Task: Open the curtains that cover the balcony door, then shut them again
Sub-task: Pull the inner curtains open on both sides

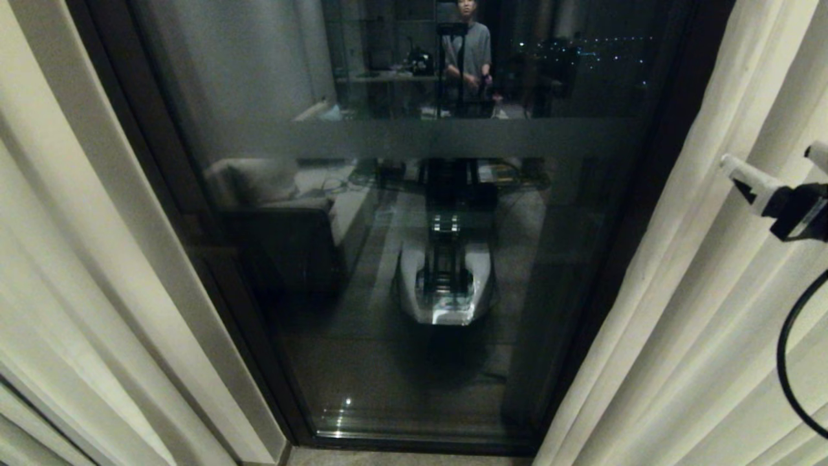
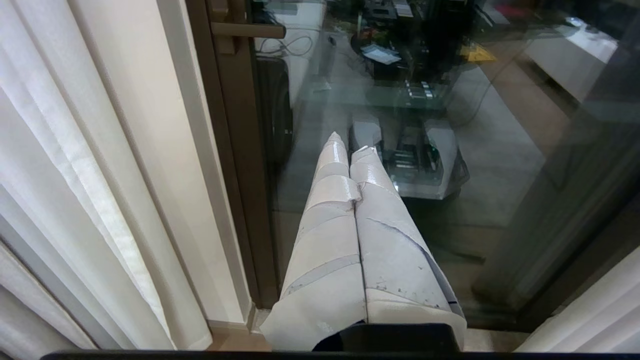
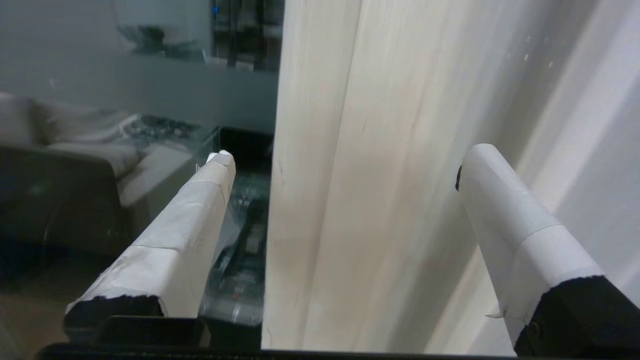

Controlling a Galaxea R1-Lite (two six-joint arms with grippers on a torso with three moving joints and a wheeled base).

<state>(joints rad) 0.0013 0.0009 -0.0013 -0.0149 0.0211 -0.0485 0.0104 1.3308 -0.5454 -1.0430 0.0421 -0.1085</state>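
1. The curtains [image 1: 679,304] hang parted to both sides, leaving the balcony door [image 1: 414,259] uncovered between them
2. The right gripper [image 3: 345,160] is spread wide, its fingers [image 3: 195,210] straddling the right panel's inner edge without pinching it
3. The left gripper [image 2: 350,147] is clenched on nothing, pointing at the glass

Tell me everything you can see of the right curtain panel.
The right curtain is cream-white, thin woven fabric in long vertical pleats, drawn aside to the door's right edge, leaving the glass bare. It hangs straight. The right pincer is open, its taped fingers straddling the panel's inner edge fold; contact is not clear.
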